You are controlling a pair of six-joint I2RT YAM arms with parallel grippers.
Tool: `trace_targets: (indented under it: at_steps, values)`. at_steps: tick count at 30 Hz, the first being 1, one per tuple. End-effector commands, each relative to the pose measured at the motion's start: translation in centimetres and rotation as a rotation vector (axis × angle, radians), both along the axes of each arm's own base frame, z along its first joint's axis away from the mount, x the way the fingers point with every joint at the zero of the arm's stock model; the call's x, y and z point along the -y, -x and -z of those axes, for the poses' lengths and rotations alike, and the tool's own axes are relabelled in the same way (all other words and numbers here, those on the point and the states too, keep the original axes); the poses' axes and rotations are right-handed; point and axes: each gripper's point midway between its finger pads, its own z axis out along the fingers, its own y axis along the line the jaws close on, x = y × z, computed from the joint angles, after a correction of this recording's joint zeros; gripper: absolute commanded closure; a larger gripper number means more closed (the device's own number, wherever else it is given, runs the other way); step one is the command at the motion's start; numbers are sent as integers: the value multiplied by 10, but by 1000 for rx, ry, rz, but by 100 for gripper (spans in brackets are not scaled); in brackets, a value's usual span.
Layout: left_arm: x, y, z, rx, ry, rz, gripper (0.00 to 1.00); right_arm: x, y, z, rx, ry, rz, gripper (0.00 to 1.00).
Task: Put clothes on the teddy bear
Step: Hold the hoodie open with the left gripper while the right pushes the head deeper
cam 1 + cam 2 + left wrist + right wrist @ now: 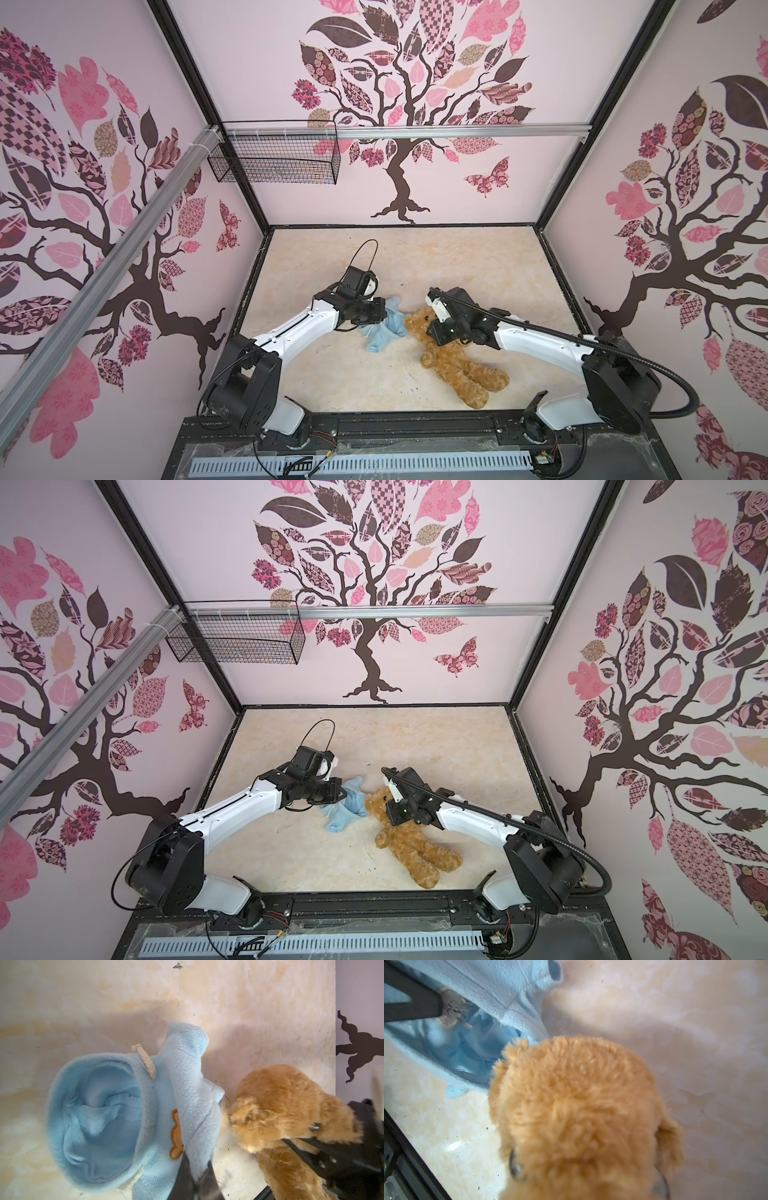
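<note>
Left wrist view: light-blue fleece shirt (99, 1109), orange bear-face print (176, 1136) on the front, plaited cream cord (146, 1061) at the hood. Right wrist view: pale tag (450, 1009) inside, marks unreadable. Curly golden-brown plush teddy bear (453, 361) lies mid-table (478, 266) on the cream marbled top, legs toward the near edge, head against the shirt's open end. Low reach by left gripper (196, 1159), fingers pinched tight on shirt fleece. Angled downward, right gripper (324, 1126) has its jaws clamped about the bear's muzzle.

Golden-brown, curly-furred teddy bear (448, 356) lies undressed on its back, its face against the right gripper's fingers (311, 1144), its crown near the left gripper's fingers (212, 1178).
</note>
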Motion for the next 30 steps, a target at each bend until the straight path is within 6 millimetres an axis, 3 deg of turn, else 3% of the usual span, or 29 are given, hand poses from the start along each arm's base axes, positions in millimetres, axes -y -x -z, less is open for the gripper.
trace_targets:
  at_steps: [1, 7, 11, 16, 21, 30]
  values:
    - [5, 0, -6, -14, 20, 31, 100, -3, -1, -24, 65, 29, 22, 81]
    - [13, -2, -6, -38, 68, 14, 100, -31, 11, -44, 100, -39, -61, 82]
    - [15, -1, -10, -13, 67, 63, 100, -59, 47, -51, 25, -162, -319, 80]
    - [9, 17, -13, 15, 14, 216, 100, -56, 64, -58, -211, -390, -441, 82]
    - [6, 33, -14, 24, -17, 341, 100, -65, 85, -70, -282, -544, -564, 81]
    - [13, 33, -17, 28, 21, 355, 100, -73, 83, -44, -362, -550, -572, 81]
